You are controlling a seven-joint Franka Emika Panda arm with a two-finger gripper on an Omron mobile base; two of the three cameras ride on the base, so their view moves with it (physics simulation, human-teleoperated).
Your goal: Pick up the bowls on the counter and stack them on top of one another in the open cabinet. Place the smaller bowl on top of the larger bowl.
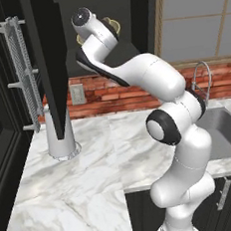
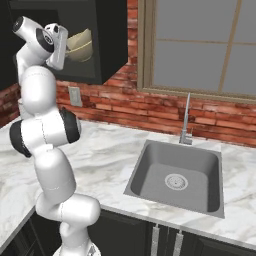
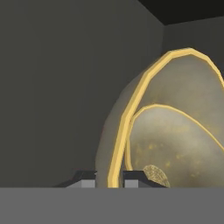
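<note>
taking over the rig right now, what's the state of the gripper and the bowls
Gripper: up inside the open cabinet, shut on the rim of the larger bowl.
Bowls: smaller bowl sits nested inside the larger one; both in the cabinet.
Done: both bowls off the counter and stacked, small in large.
Left: confirm the stack rests on the cabinet floor, open the gripper, back the arm out.

The white arm (image 1: 154, 79) reaches up into the open black cabinet (image 1: 123, 16), where golden bowl (image 1: 113, 26) edges peek behind its wrist. Below, the marble bench (image 1: 84, 180) carries a pale cylinder (image 1: 59, 138).
</note>
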